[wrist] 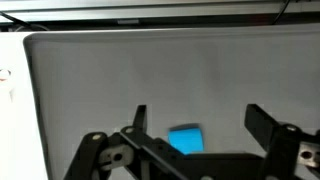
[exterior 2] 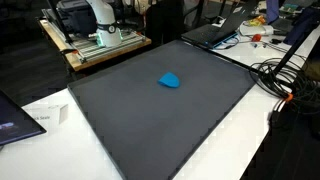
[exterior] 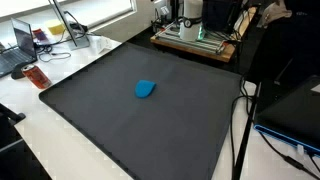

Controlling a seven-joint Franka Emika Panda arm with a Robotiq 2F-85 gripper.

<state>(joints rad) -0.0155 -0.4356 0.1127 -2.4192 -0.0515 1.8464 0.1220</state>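
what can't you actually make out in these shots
- blue object: wrist view, lower edge hidden by the claw linkage; shape too blurred to name
- robot arm: both exterior views, cut off by the top edge; claw unseen there
- red item: exterior view, too small to name

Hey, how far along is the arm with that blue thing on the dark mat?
Done: nothing visibly; the blue thing lies alone on the mat. In hand: in the wrist view the open gripper frames it without touching. Left: any contact or grip.
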